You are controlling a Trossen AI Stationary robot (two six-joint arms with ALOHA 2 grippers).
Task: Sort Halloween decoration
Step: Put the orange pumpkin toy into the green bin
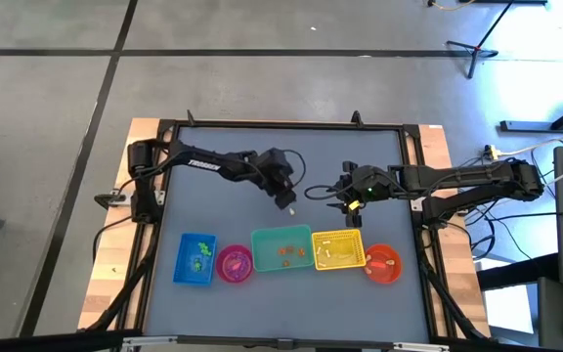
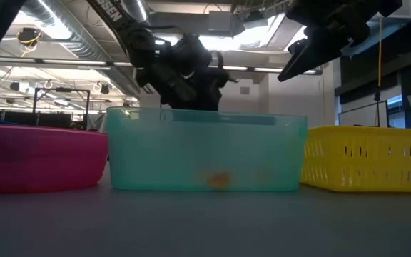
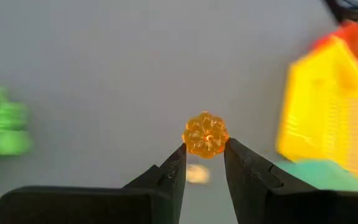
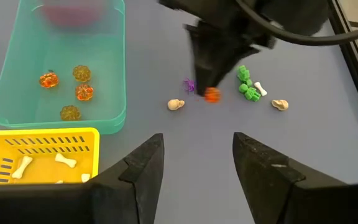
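My left gripper (image 3: 205, 149) is shut on a tiny orange pumpkin trinket (image 3: 205, 134). It hangs over the table just beyond the teal container (image 1: 281, 248), as the high view (image 1: 286, 201) shows. My right gripper (image 4: 197, 143) is open and touches nothing; it hovers beyond the yellow basket (image 1: 338, 249). On the table under the left gripper lie loose trinkets: a pale skull (image 4: 176, 104), a purple piece (image 4: 189, 84), green pieces (image 4: 248, 87), a white bone (image 4: 261, 89) and another skull (image 4: 279, 104). Several orange pumpkins (image 4: 67, 84) lie in the teal container, and white bones (image 4: 42, 163) lie in the yellow basket. My left gripper pinches the orange pumpkin trinket by its two opposite sides (image 3: 188, 142) between the very ends of its fingers (image 3: 176, 163). The fingers come down at it from above, slanting. The pumpkin appears lifted off the table.
A row of containers stands along the near side: blue (image 1: 195, 258), pink (image 1: 234, 263), teal, yellow, orange (image 1: 383, 263). The blue one holds green pieces. The table's raised frame (image 1: 413, 176) borders the work area. Bare table lies beyond both grippers.
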